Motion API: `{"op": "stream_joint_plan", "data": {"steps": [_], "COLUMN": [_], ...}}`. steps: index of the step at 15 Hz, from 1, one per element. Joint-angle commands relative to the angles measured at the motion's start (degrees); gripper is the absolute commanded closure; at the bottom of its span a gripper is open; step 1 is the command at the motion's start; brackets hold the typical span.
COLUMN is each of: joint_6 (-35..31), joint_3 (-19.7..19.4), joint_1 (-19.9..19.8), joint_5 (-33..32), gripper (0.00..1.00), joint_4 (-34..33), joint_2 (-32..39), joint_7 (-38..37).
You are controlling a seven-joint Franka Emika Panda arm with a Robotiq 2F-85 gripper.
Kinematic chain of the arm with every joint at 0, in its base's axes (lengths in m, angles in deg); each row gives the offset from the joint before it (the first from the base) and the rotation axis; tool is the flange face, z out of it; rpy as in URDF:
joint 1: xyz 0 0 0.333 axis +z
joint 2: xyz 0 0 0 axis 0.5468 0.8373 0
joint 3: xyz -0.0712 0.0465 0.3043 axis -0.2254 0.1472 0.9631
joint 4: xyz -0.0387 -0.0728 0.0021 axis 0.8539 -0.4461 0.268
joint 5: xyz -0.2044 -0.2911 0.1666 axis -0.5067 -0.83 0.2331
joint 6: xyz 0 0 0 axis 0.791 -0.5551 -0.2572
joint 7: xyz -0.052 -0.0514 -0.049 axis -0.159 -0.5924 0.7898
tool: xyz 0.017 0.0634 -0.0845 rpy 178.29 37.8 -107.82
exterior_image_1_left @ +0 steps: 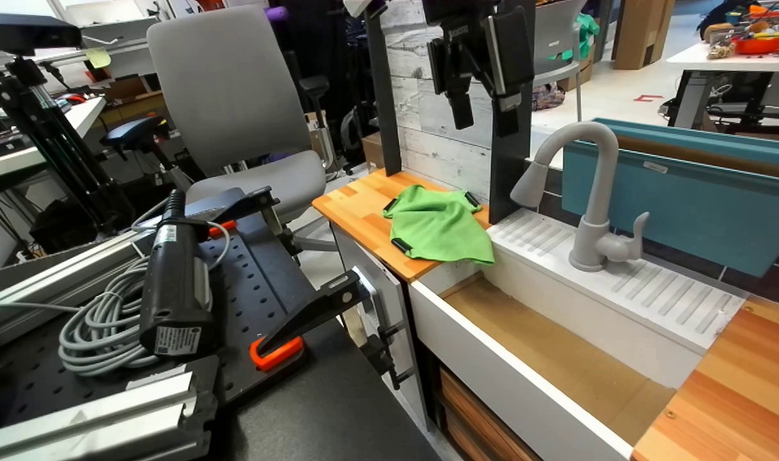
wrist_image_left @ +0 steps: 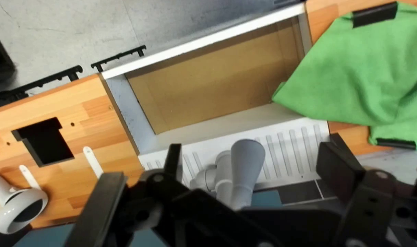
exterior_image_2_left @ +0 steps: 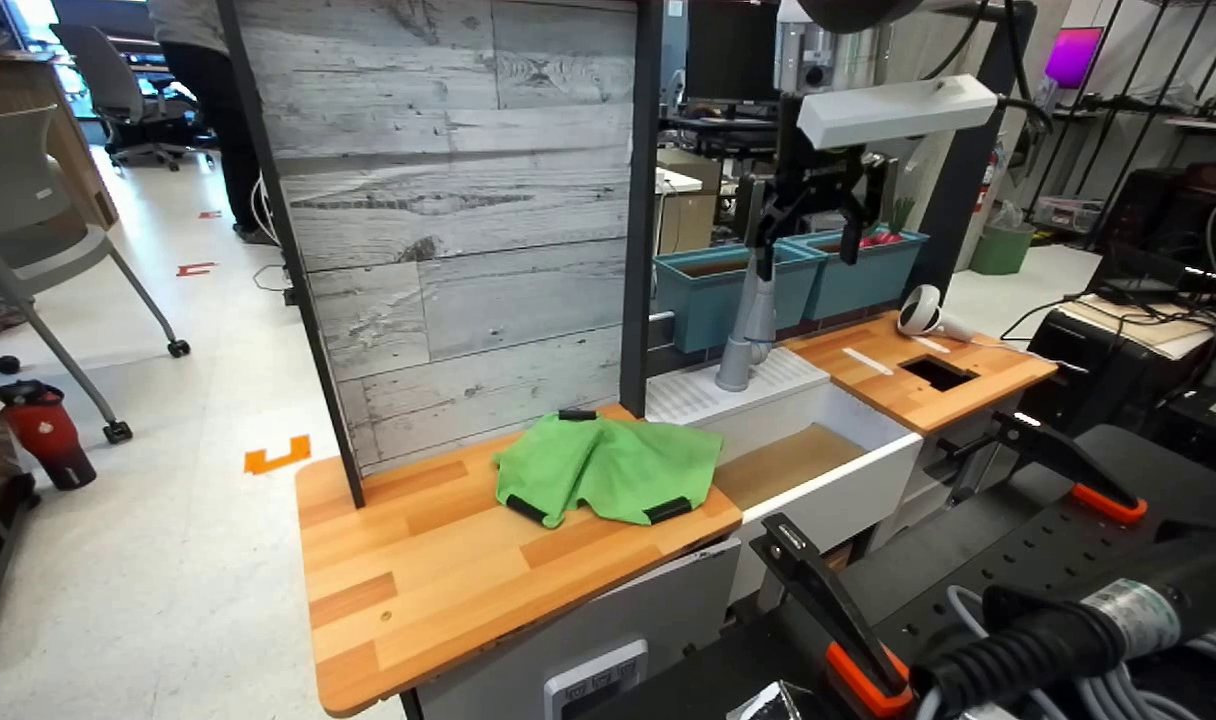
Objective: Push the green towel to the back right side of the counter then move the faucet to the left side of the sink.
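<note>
"Fingers (wrist_image_left: 337, 166) first. State?"

"Spread, wide gap between them. In the wrist view the faucet (wrist_image_left: 248, 161) shows in that gap (just that camera's angle, worth flagging)."

"And the gripper (exterior_image_1_left: 485, 118) overall?"

"Up in the air, tips pointing down, visibly apart from the faucet in an exterior view."

"Task items?"

"Green towel (exterior_image_2_left: 608, 470), rumpled, on the wooden counter (exterior_image_2_left: 428, 580), at the end next to the sink (exterior_image_2_left: 828, 500), just in front of the grey wood-look panel (exterior_image_2_left: 458, 200). Black strips (exterior_image_2_left: 668, 510) on its edges. One corner pokes out over the sink, plain in the wrist view. Touching the panel? Can't tell."

"Faucet position, quick."

"Upright on the ribbed white ledge (exterior_image_1_left: 674, 294) along the sink's back. Spout (exterior_image_1_left: 527, 186) turned toward the towel side, lever (exterior_image_1_left: 639, 234) opposite. Sink floor is brown."

"Anything else nearby?"

"Dark post (exterior_image_2_left: 646, 220) at the panel's edge, between towel and faucet. Blue planter (exterior_image_1_left: 678, 192) behind the faucet. On the counter section past the sink, a white handheld device (wrist_image_left: 9, 214), near a dark cut-out (wrist_image_left: 45, 142)."

"Foreground?"

"Black tool (exterior_image_1_left: 175, 301) beside coiled grey cable (exterior_image_1_left: 95, 339), both on a dark perforated board (exterior_image_1_left: 242, 275). Orange-tipped clamps (exterior_image_1_left: 316, 307) at its edge. Grey chair (exterior_image_1_left: 236, 89) beyond."
</note>
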Motion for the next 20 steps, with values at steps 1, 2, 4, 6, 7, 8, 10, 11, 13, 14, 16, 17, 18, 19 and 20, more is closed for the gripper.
{"op": "stream_joint_plan", "data": {"steps": [1,2,4,6,7,8,10,11,13,14,16,17,18,19,20], "joint_6": [-5.5,-6.3,-6.7,-6.0,-5.5,-5.2,-4.4,-3.3,-2.5,-2.4,-2.4,-2.5,-2.5,-2.6,-2.7], "joint_3": [4.3,5.4,7.8,9.8,10.4,10.8,11.4,11.9,12.0,11.8,11.4,11.3,11.2,11.0,11.0], "joint_1": [-4.3,-5.3,-7.7,-10.3,-11.3,-12.2,-13.7,-14.6,-15.1,-15.2,-14.9,-14.7,-14.6,-14.4,-14.3], "joint_5": [5.4,7.4,11.9,15.9,17.2,18.4,19.8,20.6,20.9,20.8,20.4,20.1,20.0,19.9,19.8], "gripper": [0.00,0.00,0.00,0.00,0.00,0.00,0.00,0.00,0.00,0.00,0.12,0.28,0.34,0.44,0.51], "joint_4": [-3.0,-3.9,-5.7,-8.0,-8.9,-10.0,-11.9,-13.1,-14.6,-15.2,-16.1,-16.7,-17.2,-17.8,-18.3], "joint_2": [2.7,3.7,5.4,7.3,8.2,9.1,10.9,11.9,13.5,14.2,15.4,16.1,16.7,17.4,18.0], "joint_7": [3.6,4.8,7.9,10.9,11.9,12.6,13.9,14.8,15.4,15.4,14.7,14.6,14.4,14.2,14.1]}}
